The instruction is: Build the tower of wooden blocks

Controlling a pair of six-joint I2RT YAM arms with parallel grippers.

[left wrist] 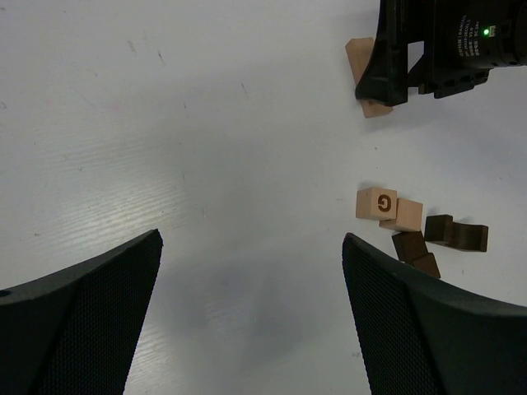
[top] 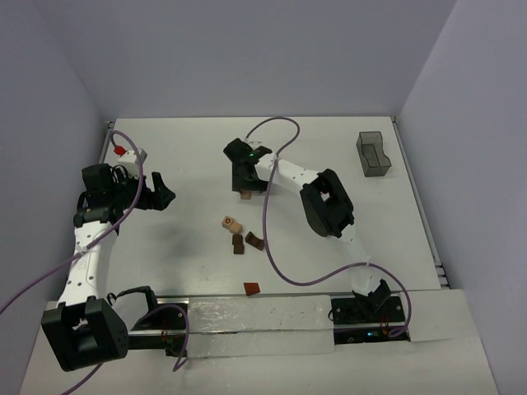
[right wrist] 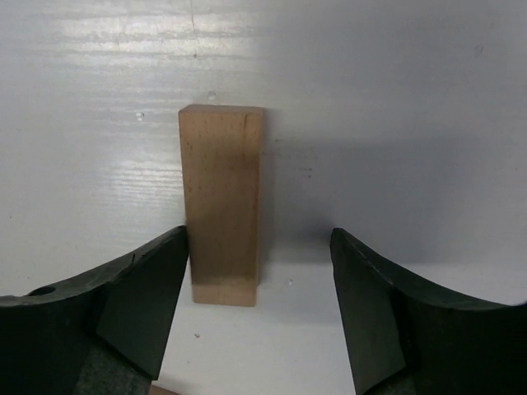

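Note:
No stack stands; the wood blocks lie loose. A long light tan block (right wrist: 221, 206) lies flat between the open jaws of my right gripper (right wrist: 259, 239), against the left finger, with a gap to the right finger. From above, my right gripper (top: 244, 183) covers most of this block (top: 245, 196). A tan cube marked G (top: 228, 222) (left wrist: 376, 202), a plain tan cube (left wrist: 403, 216), dark brown blocks (top: 238, 244) (left wrist: 409, 245) and a brown arch (top: 255, 241) (left wrist: 461, 234) cluster mid-table. My left gripper (top: 165, 196) (left wrist: 251, 247) is open and empty, left of the cluster.
A reddish-brown block (top: 251, 288) lies alone near the front rail. A grey translucent bin (top: 375, 154) stands at the back right. A small red and white part of my left arm shows at the back left. Purple cables loop over both arms.

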